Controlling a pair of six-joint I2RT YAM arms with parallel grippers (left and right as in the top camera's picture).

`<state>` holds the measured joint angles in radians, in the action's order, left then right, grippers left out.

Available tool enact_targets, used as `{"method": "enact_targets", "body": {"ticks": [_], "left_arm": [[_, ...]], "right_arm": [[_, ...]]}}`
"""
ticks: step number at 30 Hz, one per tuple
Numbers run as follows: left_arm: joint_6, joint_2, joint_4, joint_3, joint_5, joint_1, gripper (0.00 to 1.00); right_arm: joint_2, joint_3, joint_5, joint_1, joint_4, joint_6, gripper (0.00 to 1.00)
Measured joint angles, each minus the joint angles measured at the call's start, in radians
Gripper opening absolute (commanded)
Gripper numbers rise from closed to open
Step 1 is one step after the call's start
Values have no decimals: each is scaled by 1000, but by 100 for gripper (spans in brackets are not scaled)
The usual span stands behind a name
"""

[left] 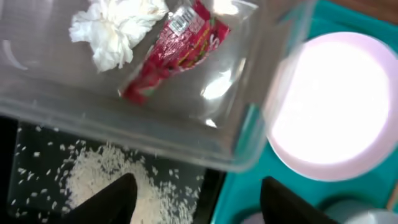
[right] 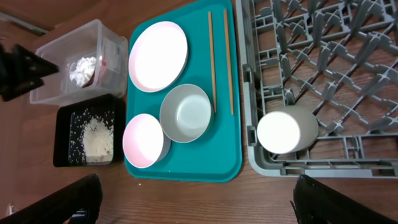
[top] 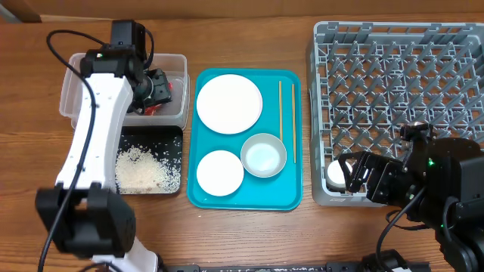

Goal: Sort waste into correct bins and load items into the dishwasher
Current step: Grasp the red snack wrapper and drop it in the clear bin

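Wood table (top: 227, 242) | chopsticks (top: 280, 113) parallel, lengthwise on teal tray (top: 291, 189) | left gripper (left: 196, 186), right gripper (right: 196, 186) spread, empty

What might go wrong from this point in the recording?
1. The cup stands on end in the dish rack corner; it may tip if the open right gripper brushes it.
2. The chopsticks lie flat on the teal tray beside the bowl; a pinch may slip or bump the bowl.
3. The open left gripper hangs close over the clear tub and could snag its rim.
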<state>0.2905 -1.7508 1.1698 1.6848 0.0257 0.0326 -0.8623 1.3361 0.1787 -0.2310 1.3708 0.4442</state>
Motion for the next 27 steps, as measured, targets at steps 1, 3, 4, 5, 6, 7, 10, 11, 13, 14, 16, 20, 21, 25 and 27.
{"method": "enact_targets", "body": {"ticks": [1, 3, 4, 5, 6, 7, 10, 11, 13, 14, 16, 20, 21, 25, 27], "left_arm": [[-8, 39, 18, 5, 0, 10, 71], [-24, 137, 50, 15, 1, 39, 74], [-31, 182, 64, 21, 1, 53, 75], [-36, 233, 76, 28, 4, 71, 78], [-40, 283, 85, 37, 4, 91, 84], [-47, 330, 93, 45, 5, 112, 100], [-55, 431, 128, 59, 4, 169, 100], [-55, 455, 148, 59, 4, 185, 100], [-55, 484, 179, 59, 0, 213, 100], [-55, 490, 190, 59, -8, 226, 100], [-55, 491, 195, 59, -25, 247, 100], [-55, 483, 195, 59, -46, 256, 100], [-55, 482, 196, 59, -47, 256, 100], [-55, 479, 240, 59, -51, 256, 100], [-55, 476, 240, 59, -45, 256, 100]], "right_arm": [[0, 0, 0, 0, 1, 0, 100], [0, 0, 0, 0, 2, 0, 100], [0, 0, 0, 0, 2, 0, 100], [0, 0, 0, 0, 2, 0, 100], [0, 0, 0, 0, 2, 0, 100], [0, 0, 0, 0, 1, 0, 100], [0, 0, 0, 0, 1, 0, 100], [0, 0, 0, 0, 1, 0, 100], [0, 0, 0, 0, 1, 0, 100], [0, 0, 0, 0, 1, 0, 100], [0, 0, 0, 0, 2, 0, 100], [0, 0, 0, 0, 2, 0, 100], [0, 0, -1, 0, 1, 0, 100], [0, 0, 0, 0, 1, -1, 100], [0, 0, 0, 0, 2, 0, 100]]}}
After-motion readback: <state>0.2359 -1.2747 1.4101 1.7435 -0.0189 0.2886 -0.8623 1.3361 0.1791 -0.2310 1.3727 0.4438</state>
